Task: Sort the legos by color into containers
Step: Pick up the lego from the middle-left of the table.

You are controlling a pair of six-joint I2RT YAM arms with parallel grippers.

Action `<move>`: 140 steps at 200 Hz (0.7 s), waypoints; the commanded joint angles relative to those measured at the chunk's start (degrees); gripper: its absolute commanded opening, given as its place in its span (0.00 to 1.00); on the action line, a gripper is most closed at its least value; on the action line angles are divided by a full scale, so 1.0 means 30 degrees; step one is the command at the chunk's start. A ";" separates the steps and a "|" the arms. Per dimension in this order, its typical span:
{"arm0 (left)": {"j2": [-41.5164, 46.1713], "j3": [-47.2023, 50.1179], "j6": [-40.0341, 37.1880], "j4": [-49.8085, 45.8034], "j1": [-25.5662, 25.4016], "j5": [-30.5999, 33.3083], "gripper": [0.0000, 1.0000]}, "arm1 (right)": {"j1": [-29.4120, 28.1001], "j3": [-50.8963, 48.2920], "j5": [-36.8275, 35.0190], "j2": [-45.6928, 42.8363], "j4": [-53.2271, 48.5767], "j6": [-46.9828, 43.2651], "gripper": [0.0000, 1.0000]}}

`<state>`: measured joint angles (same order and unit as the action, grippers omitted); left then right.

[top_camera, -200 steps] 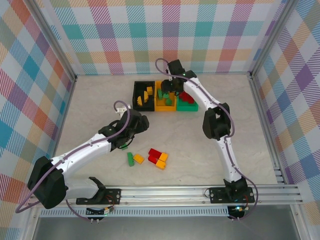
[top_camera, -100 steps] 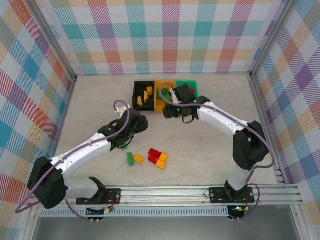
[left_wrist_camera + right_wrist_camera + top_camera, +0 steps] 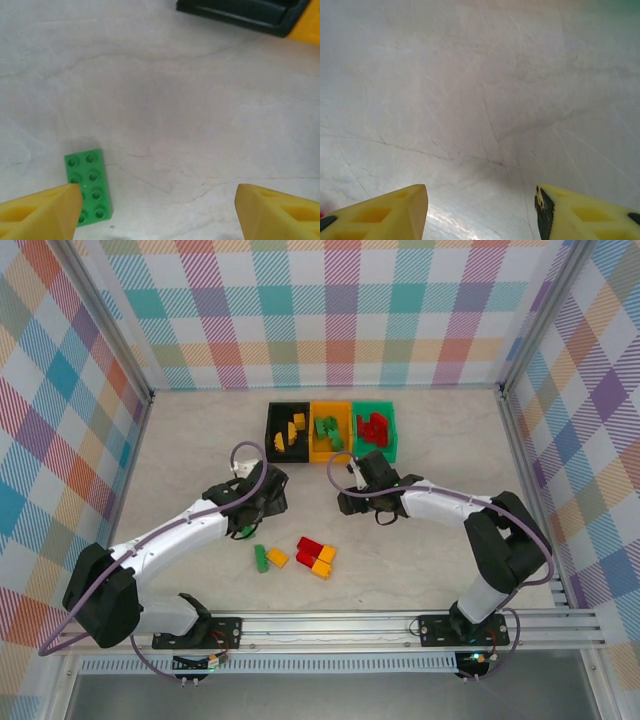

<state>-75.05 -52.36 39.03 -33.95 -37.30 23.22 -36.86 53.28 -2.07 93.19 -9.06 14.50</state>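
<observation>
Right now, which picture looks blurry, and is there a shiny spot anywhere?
Right wrist view: the table looks soft and hazy, with a bright glare patch near the fingers. Left wrist view: the green lego is sharp, with a small shadow. Top view: evenly lit.

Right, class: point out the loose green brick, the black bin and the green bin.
green brick point(image 3: 260, 559), top view, its middle.
black bin point(image 3: 284, 457), top view, near wall.
green bin point(image 3: 375, 456), top view, near wall.
</observation>
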 commanded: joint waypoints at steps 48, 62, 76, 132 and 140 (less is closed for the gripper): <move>-0.0851 0.1692 0.0989 -0.2257 0.0667 0.0251 0.84 | -0.0195 -0.0238 -0.0674 -0.0626 0.1502 0.0087 0.60; -0.1931 0.1468 0.1087 -0.2376 0.0795 0.0257 0.81 | -0.0234 -0.0298 -0.0658 -0.0641 0.1599 0.0110 0.60; -0.2631 0.1555 0.1345 -0.1836 0.0881 0.0072 0.75 | -0.0221 -0.0274 -0.0759 -0.0575 0.1612 0.0090 0.60; -0.4886 0.1657 0.1269 -0.0001 0.1779 -0.0770 0.74 | -0.0230 -0.0267 -0.0948 -0.0521 0.1576 0.0058 0.60; -0.4962 0.1854 0.1286 0.0389 0.1896 -0.0841 0.73 | -0.0217 -0.0265 -0.0952 -0.0485 0.1617 0.0080 0.60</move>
<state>-89.06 -47.55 42.30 -35.40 -32.77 21.47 -37.21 52.97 -4.14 92.31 -5.39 14.52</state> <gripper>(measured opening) 0.739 0.598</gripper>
